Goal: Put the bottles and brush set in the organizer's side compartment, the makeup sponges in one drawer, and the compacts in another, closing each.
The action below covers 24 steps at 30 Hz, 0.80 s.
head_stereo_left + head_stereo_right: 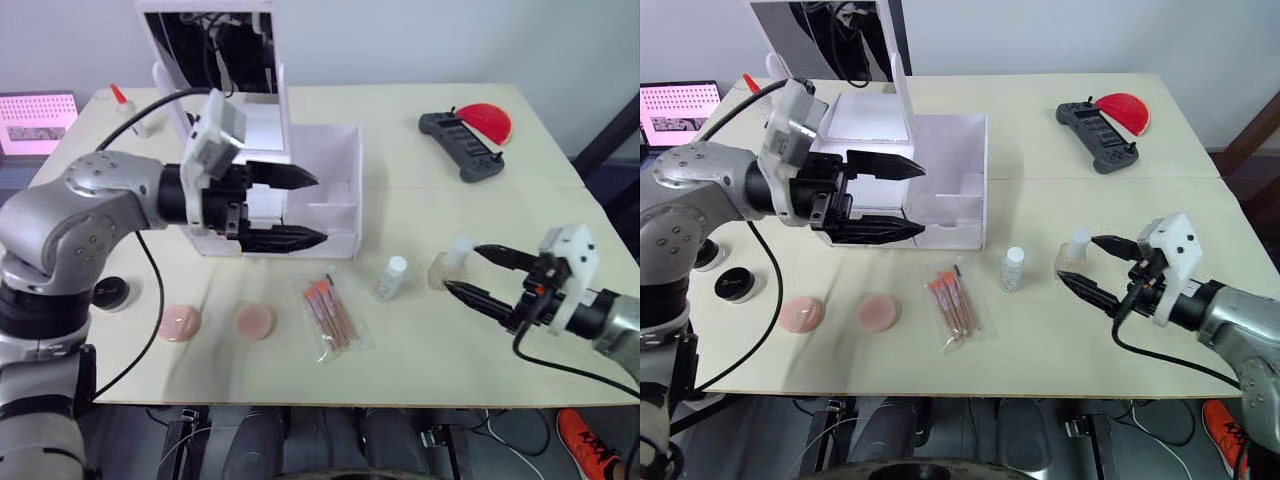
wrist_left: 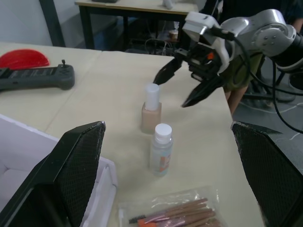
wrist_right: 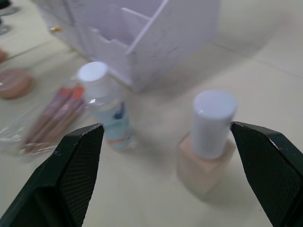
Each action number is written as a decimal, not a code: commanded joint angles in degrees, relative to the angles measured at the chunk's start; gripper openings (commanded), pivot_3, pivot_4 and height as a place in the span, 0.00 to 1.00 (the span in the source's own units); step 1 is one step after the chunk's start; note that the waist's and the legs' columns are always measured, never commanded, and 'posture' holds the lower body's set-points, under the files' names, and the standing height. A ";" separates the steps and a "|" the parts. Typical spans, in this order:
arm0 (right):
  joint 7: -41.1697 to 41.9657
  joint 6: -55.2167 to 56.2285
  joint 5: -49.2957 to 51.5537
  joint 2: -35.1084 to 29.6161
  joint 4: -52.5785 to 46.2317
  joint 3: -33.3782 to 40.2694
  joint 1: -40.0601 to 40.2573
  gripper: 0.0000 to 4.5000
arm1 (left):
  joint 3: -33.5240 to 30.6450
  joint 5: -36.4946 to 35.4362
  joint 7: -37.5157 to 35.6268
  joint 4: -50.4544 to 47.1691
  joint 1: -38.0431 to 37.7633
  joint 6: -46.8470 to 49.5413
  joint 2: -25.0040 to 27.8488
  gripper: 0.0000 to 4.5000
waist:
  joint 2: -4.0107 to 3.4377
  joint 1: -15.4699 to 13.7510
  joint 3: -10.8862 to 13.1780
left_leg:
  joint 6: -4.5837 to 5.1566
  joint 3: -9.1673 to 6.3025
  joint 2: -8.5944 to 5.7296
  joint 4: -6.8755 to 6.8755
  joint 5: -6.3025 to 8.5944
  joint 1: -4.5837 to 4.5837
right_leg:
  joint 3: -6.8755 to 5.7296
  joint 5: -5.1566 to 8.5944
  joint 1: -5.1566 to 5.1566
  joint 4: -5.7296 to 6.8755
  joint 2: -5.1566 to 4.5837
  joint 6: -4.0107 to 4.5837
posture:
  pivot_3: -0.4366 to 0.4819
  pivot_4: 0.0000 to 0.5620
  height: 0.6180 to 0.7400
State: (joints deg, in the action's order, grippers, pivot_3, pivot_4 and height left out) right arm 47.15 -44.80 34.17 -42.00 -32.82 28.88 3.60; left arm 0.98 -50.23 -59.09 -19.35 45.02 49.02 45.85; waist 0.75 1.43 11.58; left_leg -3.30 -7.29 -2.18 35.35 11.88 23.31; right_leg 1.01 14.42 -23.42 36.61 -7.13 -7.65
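The white organizer stands at the table's middle left, its side compartment open on top. My left gripper hovers open just in front of it, holding nothing. A beige foundation bottle with a white cap stands right at the tips of my open right gripper, untouched. Beside it stands a clear bottle. The brush set lies in a clear bag near the front. Two pink makeup sponges lie to its left. Black round compacts sit at the left edge.
A black controller and a red half-disc lie at the back right. A small red-capped bottle stands at the back left. The organizer's mirror lid stands upright. A pink screen is beyond the table's left side.
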 commanded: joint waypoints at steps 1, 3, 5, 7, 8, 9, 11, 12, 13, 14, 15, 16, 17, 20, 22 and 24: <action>-1.34 3.56 -1.53 -0.10 0.98 -2.11 -0.73 1.00 | -1.44 0.75 0.72 -2.13 0.50 -1.14 -0.15 1.00 | 0.00 -0.38 0.00 | 0.00 0.00 0.01 0.00 0.00 0.00 | 0.00 0.00 0.00 -0.01 0.02 0.01 | 0.48 0.27 1.00; -1.52 4.93 -2.12 -0.44 3.00 -3.10 -1.76 1.00 | -1.67 0.63 1.79 -2.73 0.51 -0.45 -0.21 1.00 | 0.00 -0.58 0.00 | 0.00 0.00 0.02 -0.01 0.00 0.00 | -0.01 0.00 0.01 -0.01 0.03 0.02 | 0.48 0.27 1.00; -1.97 5.20 -1.42 -0.36 3.94 -3.42 -2.89 1.00 | -1.99 0.49 2.27 -3.24 0.35 0.07 0.05 1.00 | 0.00 -0.64 0.00 | 0.00 0.00 0.01 -0.01 0.00 0.00 | 0.00 -0.01 0.03 -0.07 0.02 0.03 | 0.48 0.27 1.00; -2.16 5.77 -1.58 -0.54 4.66 -4.13 -3.35 1.00 | -2.29 0.26 2.56 -3.61 0.21 0.51 0.26 1.00 | 0.00 -0.65 0.00 | 0.00 0.00 0.02 -0.01 0.00 0.01 | 0.00 -0.03 0.04 -0.12 0.02 0.04 | 0.48 0.27 1.00; -2.12 6.11 -1.77 -0.64 5.05 -4.42 -3.43 1.00 | -2.37 0.21 2.68 -3.70 0.19 0.65 0.28 1.00 | 0.00 -0.65 0.00 | 0.00 0.00 0.02 -0.02 0.00 0.01 | -0.01 -0.03 0.05 -0.14 0.03 0.04 | 0.48 0.27 1.00; -2.09 6.47 -1.92 -0.67 5.50 -4.64 -3.44 1.00 | -2.53 0.11 2.76 -3.84 0.12 0.80 0.36 1.00 | 0.00 -0.64 0.00 | 0.00 -0.01 0.02 -0.04 0.00 0.01 | -0.01 -0.03 0.05 -0.16 0.03 0.03 | 0.48 0.27 1.00; -1.97 7.15 -1.91 -0.75 6.77 -4.54 -3.38 1.00 | -2.67 -0.01 3.04 -3.99 0.18 1.09 0.43 1.00 | 0.00 -0.63 0.00 | 0.00 0.00 0.02 -0.05 0.00 0.01 | -0.01 -0.09 0.05 -0.18 0.03 -0.07 | 0.48 0.27 1.00; -1.96 7.31 -1.67 -0.80 7.12 -4.36 -3.29 0.95 | -2.69 -0.07 3.14 -4.03 0.23 1.22 0.45 1.00 | 0.00 -0.64 0.00 | 0.00 0.00 0.02 -0.05 0.00 0.01 | -0.01 -0.10 0.05 -0.18 0.03 -0.09 | 0.48 0.27 1.00; -1.97 7.41 -1.49 -0.87 7.26 -4.26 -3.16 0.89 | -2.71 -0.11 3.21 -4.06 0.26 1.31 0.45 1.00 | 0.00 -0.64 0.00 | 0.00 0.00 0.02 -0.05 0.00 0.01 | -0.01 -0.11 0.06 -0.19 0.03 -0.09 | 0.48 0.27 1.00; -1.91 7.67 -1.53 -0.97 7.35 -4.32 -2.94 0.82 | -2.70 -0.09 3.29 -4.08 0.32 1.39 0.39 1.00 | 0.00 -0.63 0.00 | 0.00 0.00 0.01 -0.05 0.00 0.01 | -0.01 -0.12 0.06 -0.20 0.03 -0.08 | 0.48 0.27 1.00; -1.94 7.98 -1.69 -1.01 7.46 -4.46 -2.80 0.72 | -2.67 -0.03 3.35 -4.06 0.41 1.47 0.30 1.00 | 0.00 -0.62 0.00 | 0.00 0.00 0.02 -0.04 0.00 0.01 | 0.00 -0.12 0.06 -0.20 0.03 -0.08 | 0.48 0.27 1.00; -1.97 8.33 -1.94 -1.04 7.60 -4.66 -2.70 0.60 | -2.56 0.12 3.41 -3.98 0.54 1.48 0.14 1.00 | 0.00 -0.62 0.00 | 0.00 0.00 0.02 -0.05 0.00 0.01 | -0.01 -0.13 0.06 -0.20 0.03 -0.08 | 0.48 0.27 1.00; -2.05 8.48 -2.04 -1.05 7.66 -4.80 -2.63 0.49 | -2.49 0.28 3.47 -3.89 0.62 1.41 -0.03 1.00 | 0.00 -0.62 0.00 | 0.00 0.00 0.02 -0.05 0.00 0.01 | -0.01 -0.12 0.06 -0.20 0.03 -0.08 | 0.48 0.27 1.00; -2.57 8.71 -1.85 -0.88 7.75 -4.74 -2.51 0.39 | -2.47 0.64 3.58 -3.68 0.40 1.02 -0.29 1.00 | 0.00 -0.63 0.00 | 0.00 0.00 0.02 -0.05 0.00 0.01 | -0.01 -0.13 0.06 -0.21 0.03 -0.08 | 0.48 0.27 1.00; -2.55 8.99 -1.78 -0.98 7.92 -4.70 -2.34 0.39 | -2.58 0.72 3.36 -3.63 0.19 0.94 -0.09 1.00 | 0.00 -0.62 0.00 | 0.00 0.00 0.02 -0.05 0.00 0.01 | -0.01 -0.13 0.06 -0.21 0.03 -0.08 | 0.48 0.27 1.00; -2.51 9.23 -1.72 -1.03 8.02 -4.68 -2.31 0.39 | -2.68 0.75 3.10 -3.63 0.08 0.92 0.15 1.00 | 0.00 -0.63 0.00 | 0.00 0.00 0.02 -0.05 0.00 0.01 | 0.00 -0.13 0.07 -0.22 0.03 -0.08 | 0.48 0.27 1.00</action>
State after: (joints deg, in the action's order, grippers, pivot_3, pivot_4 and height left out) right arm 44.74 -36.67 32.16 -42.33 -24.37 23.06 1.41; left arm 0.25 -49.37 -55.82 -22.07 44.85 50.72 45.45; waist 0.75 0.80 11.58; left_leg -3.29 -7.29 -2.16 35.31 11.87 23.33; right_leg 1.00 14.29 -23.35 36.39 -7.09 -7.73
